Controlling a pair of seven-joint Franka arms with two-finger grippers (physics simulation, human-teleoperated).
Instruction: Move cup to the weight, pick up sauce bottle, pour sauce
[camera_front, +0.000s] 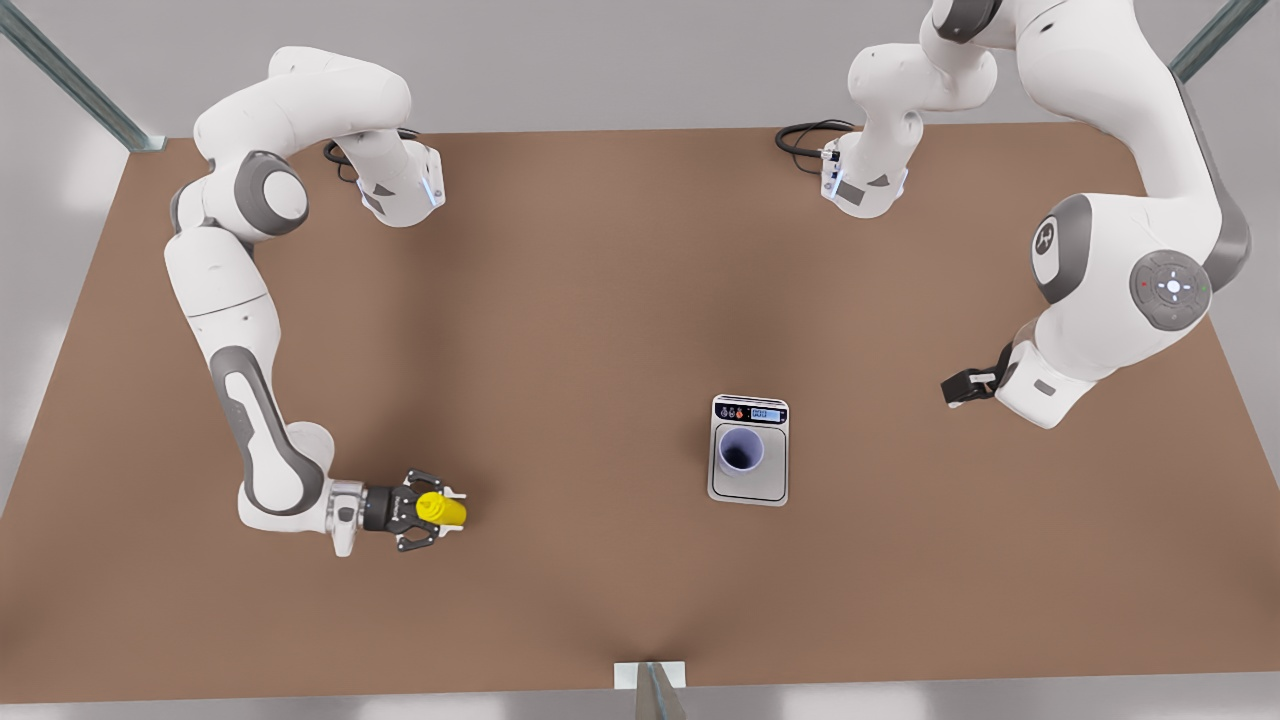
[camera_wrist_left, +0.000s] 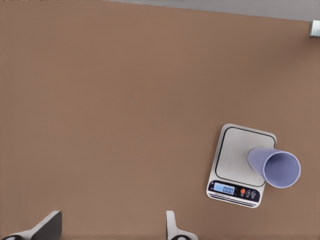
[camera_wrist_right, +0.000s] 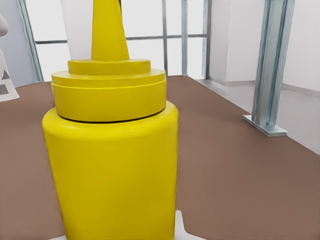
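The lavender cup (camera_front: 741, 451) stands upright on the silver-grey weight (camera_front: 765, 488) right of the table's middle; the left wrist view looks down on the cup (camera_wrist_left: 275, 167) and the weight (camera_wrist_left: 235, 155). The yellow sauce bottle (camera_front: 441, 510) stands upright near the front view's left. My right gripper (camera_front: 452, 511) reaches in level with the table and is shut on it, so the bottle (camera_wrist_right: 112, 150) looms close, with one white pad (camera_wrist_right: 187, 230) against its side. My left gripper (camera_front: 955, 385) waits high at the front view's right, open (camera_wrist_left: 110, 227), holding nothing.
A brown table (camera_front: 600, 300) carries everything, with metal frame posts (camera_front: 655, 690) at its edges. Both arm bases (camera_front: 400, 185) sit along the far edge. Bare tabletop lies between the bottle and the weight.
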